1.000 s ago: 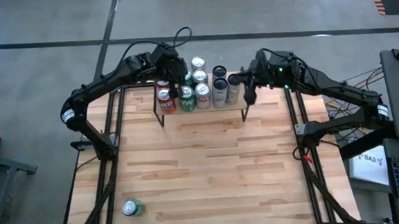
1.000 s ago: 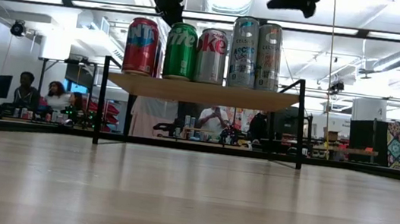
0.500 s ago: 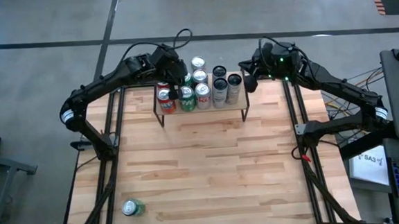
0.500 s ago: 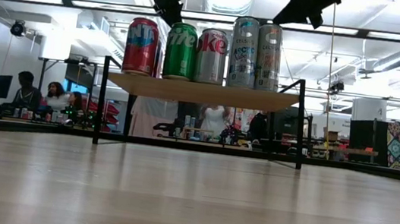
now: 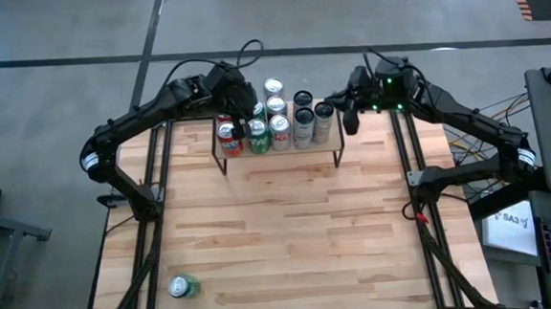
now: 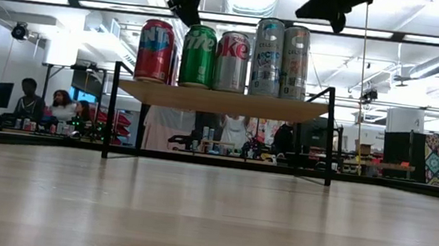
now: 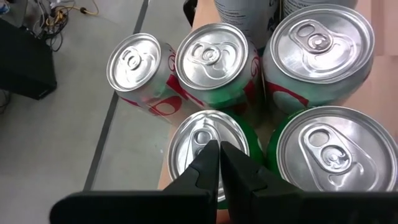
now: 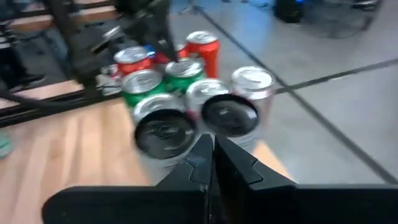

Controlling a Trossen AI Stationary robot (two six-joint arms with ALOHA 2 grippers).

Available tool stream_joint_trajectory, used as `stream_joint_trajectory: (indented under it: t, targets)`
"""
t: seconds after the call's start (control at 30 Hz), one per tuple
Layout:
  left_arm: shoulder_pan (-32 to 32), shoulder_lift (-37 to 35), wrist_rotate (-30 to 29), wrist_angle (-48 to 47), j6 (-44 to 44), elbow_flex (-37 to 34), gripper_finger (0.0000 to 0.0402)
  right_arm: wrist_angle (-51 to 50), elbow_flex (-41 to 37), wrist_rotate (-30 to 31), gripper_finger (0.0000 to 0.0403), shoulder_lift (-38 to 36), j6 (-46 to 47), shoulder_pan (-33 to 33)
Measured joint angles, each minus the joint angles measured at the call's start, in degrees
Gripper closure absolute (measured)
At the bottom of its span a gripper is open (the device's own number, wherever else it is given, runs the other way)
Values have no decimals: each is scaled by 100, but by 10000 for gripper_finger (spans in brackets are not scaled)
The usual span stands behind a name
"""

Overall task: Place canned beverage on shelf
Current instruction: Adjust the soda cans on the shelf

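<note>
Closed and empty, my left end effector point(image 7: 219, 149) hangs right over a green can point(image 7: 208, 146) on the shelf point(image 5: 277, 155) — the shelf stands at the far edge of the surface point(image 5: 281, 240). My right end effector point(image 5: 350, 124), also closed on nothing, hovers just off the shelf's right end. From the low view I count five cans along the shelf front; from above, about ten crowd it, some half hidden. One more green can point(image 5: 182, 288) lies alone, well apart, near the surface's front-left corner.
</note>
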Motion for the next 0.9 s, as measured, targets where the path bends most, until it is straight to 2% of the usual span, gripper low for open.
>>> stream_joint_trajectory:
  t: [0.2, 0.4, 0.9]
  targets:
    - [-39, -85, 8, 101, -117, 0, 402, -428, 0, -156, 394, 31, -24, 2]
    - [-171, -224, 289, 360, -139, 0, 402, -674, 0, -158, 394, 137, -12, 26]
    - [-424, -528, 289, 640, -187, 0, 402, -980, 2, -155, 394, 33, 208, 50]
